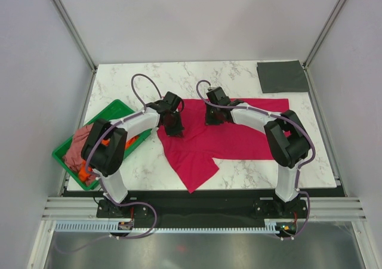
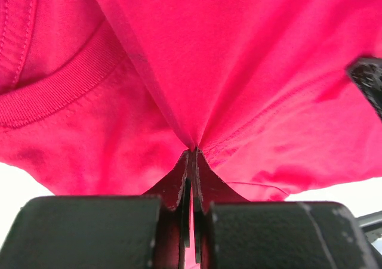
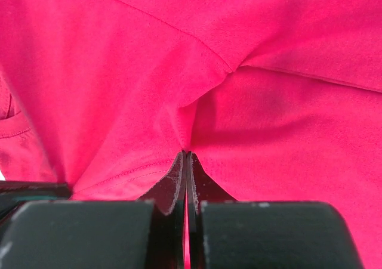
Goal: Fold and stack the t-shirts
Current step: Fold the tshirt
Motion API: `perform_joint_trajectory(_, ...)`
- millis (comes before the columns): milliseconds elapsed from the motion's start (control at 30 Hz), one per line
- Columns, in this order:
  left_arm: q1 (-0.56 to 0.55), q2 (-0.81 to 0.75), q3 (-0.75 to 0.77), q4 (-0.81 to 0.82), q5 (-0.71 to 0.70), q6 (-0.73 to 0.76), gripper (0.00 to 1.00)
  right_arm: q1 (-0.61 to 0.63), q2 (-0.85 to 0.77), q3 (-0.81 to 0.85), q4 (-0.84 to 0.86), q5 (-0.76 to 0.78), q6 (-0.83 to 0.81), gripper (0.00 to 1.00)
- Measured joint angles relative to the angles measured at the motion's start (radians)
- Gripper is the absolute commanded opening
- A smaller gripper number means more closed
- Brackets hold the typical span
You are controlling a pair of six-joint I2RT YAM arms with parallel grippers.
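The crimson-red t-shirt (image 1: 239, 139) lies spread over the middle and right of the marble table, one part hanging toward the front edge. My left gripper (image 1: 173, 129) is shut on a pinch of its cloth (image 2: 250, 66) near the ribbed collar (image 2: 57, 90). My right gripper (image 1: 215, 118) is shut on another pinch of the red cloth (image 3: 280, 132) near the shirt's middle. A dark grey t-shirt (image 1: 282, 76) lies folded flat at the far right corner. The dusty pink t-shirt (image 1: 78, 146) and the orange one (image 1: 85, 172) are bunched in the green tray.
The green plastic tray (image 1: 113, 111) sits at the table's left edge, partly under the left arm. White enclosure walls and metal posts ring the table (image 1: 137, 84). The two arm bases stand at the near edge.
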Motion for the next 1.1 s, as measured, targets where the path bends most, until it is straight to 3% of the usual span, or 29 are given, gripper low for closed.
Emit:
perform_joint_trajectory(533, -0.077, 0.014, -0.008, 0.001, -0.019, -0.043, 0.02, 0.0, -0.013, -0.011, 0.0, 0.019, -0.009, 0.0)
perform_joint_trajectory(600, -0.076, 0.021, -0.008, 0.0, -0.026, -0.042, 0.08, 0.0, -0.013, -0.015, -0.002, 0.019, -0.014, 0.0)
perform_joint_trajectory(733, -0.058, 0.021, -0.002, -0.017, -0.03, -0.033, 0.3, 0.0, -0.013, -0.016, -0.017, 0.024, -0.024, 0.01)
perform_joint_trajectory(867, -0.024, 0.017, 0.029, -0.061, -0.051, -0.016, 0.43, 0.0, -0.013, -0.016, -0.041, 0.023, -0.042, 0.14)
perform_joint_trajectory(1000, 0.025, 0.009, 0.112, -0.094, -0.056, 0.017, 0.43, -0.002, -0.013, -0.003, -0.095, 0.024, -0.069, 0.29)
perform_joint_trajectory(1100, 0.086, 0.026, 0.23, -0.101, -0.056, 0.05, 0.43, -0.016, -0.018, 0.011, -0.126, 0.024, -0.085, 0.33)
